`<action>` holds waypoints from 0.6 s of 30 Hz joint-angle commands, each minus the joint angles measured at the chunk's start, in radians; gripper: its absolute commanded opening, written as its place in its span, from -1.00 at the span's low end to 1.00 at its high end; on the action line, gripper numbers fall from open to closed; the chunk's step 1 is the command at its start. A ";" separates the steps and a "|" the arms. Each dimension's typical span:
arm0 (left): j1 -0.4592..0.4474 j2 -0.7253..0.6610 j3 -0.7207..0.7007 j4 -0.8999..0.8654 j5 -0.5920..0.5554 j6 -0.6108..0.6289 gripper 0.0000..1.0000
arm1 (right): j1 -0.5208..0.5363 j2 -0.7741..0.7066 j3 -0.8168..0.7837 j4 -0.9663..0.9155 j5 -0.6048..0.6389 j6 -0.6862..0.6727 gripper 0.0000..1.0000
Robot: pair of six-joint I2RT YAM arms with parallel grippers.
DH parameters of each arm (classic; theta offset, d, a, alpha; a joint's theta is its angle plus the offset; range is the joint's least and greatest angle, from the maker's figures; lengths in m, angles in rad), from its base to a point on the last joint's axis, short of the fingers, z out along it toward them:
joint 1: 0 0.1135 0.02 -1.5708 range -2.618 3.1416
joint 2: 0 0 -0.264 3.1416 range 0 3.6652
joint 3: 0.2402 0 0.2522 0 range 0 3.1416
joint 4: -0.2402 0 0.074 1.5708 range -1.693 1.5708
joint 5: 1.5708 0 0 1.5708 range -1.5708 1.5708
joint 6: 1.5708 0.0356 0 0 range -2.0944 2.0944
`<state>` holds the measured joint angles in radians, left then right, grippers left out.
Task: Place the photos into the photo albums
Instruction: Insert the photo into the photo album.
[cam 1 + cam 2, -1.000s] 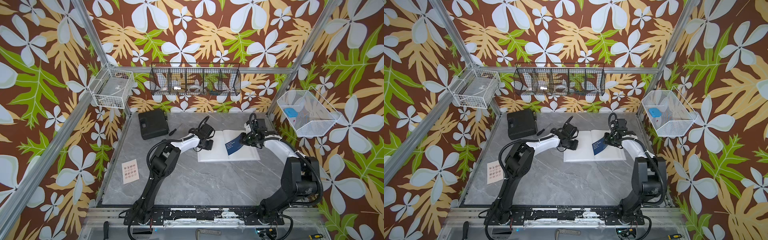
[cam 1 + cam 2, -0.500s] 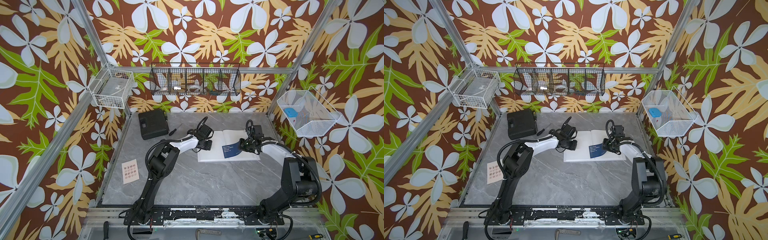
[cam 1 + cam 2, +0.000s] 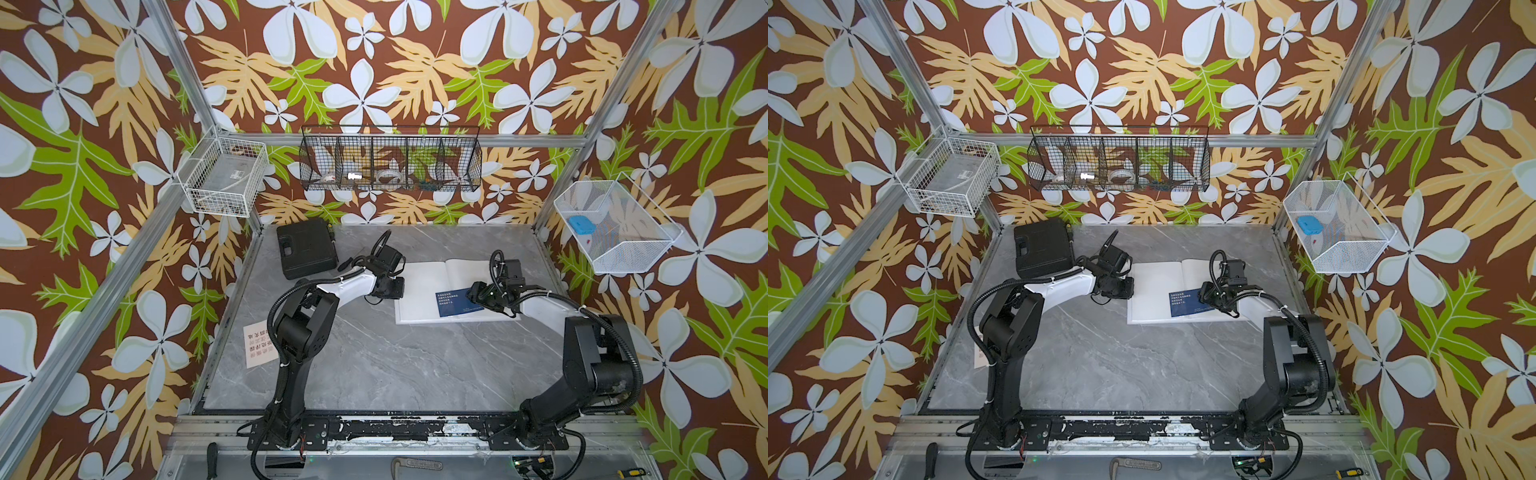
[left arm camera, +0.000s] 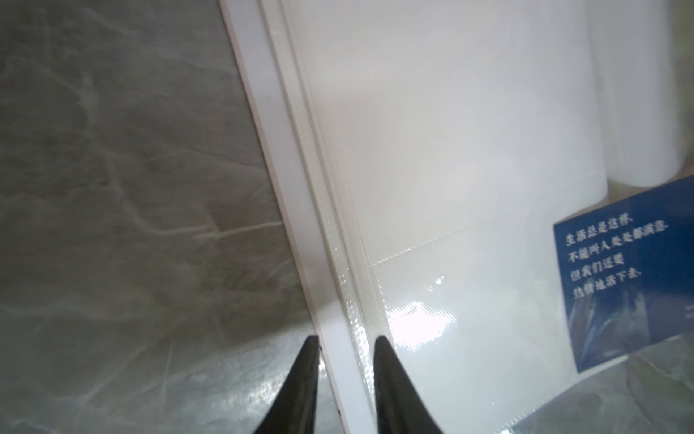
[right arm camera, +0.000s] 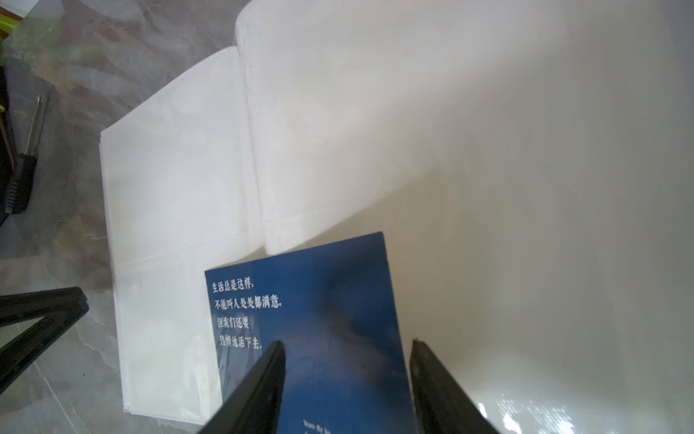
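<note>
1. The photo album lies open and flat on the grey tabletop, showing plain white pages.
2. A navy blue card with white Chinese text lies on the album at its front edge. It sits across the spine, with more of it on the page nearer the right arm. Whether any of it sits under a clear sleeve cannot be told.
3. The right gripper is low over the album, and its jaws are spread wide. The blue card lies flat beneath the gap, and neither jaw pinches it. In both top views this gripper is at the card's edge, on the right arm's side of the album.
4. The left gripper is at the album's outer edge on the left arm's side. Its jaws are a little apart, one tip over the tabletop and one over the page. The white cover margin shows between them, and they hold nothing.
5. A cream card lies on the tabletop well away from the album, beyond the left arm's base.
6. A black case sits behind the album's left corner, apart from it.
</note>
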<state>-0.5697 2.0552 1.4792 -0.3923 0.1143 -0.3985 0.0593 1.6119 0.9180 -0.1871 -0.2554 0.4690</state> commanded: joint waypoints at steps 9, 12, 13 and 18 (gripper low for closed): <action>0.048 -0.059 -0.135 0.118 0.125 -0.092 0.29 | 0.093 0.081 0.110 -0.128 0.230 0.029 0.65; 0.050 -0.056 -0.153 0.134 0.141 -0.100 0.36 | 0.119 0.114 0.134 -0.144 0.239 0.032 0.66; 0.050 -0.055 -0.159 0.139 0.146 -0.102 0.37 | 0.127 0.123 0.138 -0.141 0.232 0.031 0.66; 0.051 -0.051 -0.191 0.159 0.158 -0.104 0.41 | 0.172 0.163 0.170 -0.147 0.227 0.046 0.67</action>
<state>-0.5205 2.0029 1.3029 -0.2386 0.2543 -0.4923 0.2184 1.7653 1.0767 -0.3176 -0.0452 0.4946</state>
